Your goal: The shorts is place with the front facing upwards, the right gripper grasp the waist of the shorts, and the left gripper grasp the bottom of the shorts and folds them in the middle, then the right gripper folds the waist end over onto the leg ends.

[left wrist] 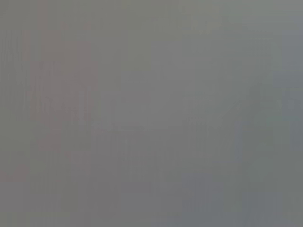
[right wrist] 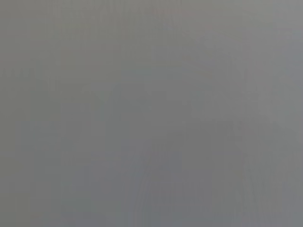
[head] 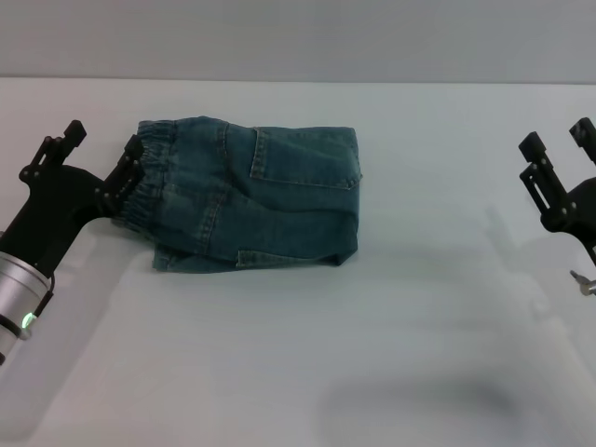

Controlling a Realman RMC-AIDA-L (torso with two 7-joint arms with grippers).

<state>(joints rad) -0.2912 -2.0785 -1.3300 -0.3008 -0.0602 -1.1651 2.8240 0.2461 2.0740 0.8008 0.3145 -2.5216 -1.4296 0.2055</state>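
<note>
The left gripper is seen with fingers spread, one fingertip above the waist, nothing clamped. The shorts are laid folded on the white table, waist toward the robot's left. The right gripper is held open and empty, well apart (both wrist views blank grey).

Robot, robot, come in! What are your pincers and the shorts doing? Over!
Left pincer open, above the waist. Right pincer open, off to the right, clear. Shorts folded on the white table. Nothing in the way.
</note>
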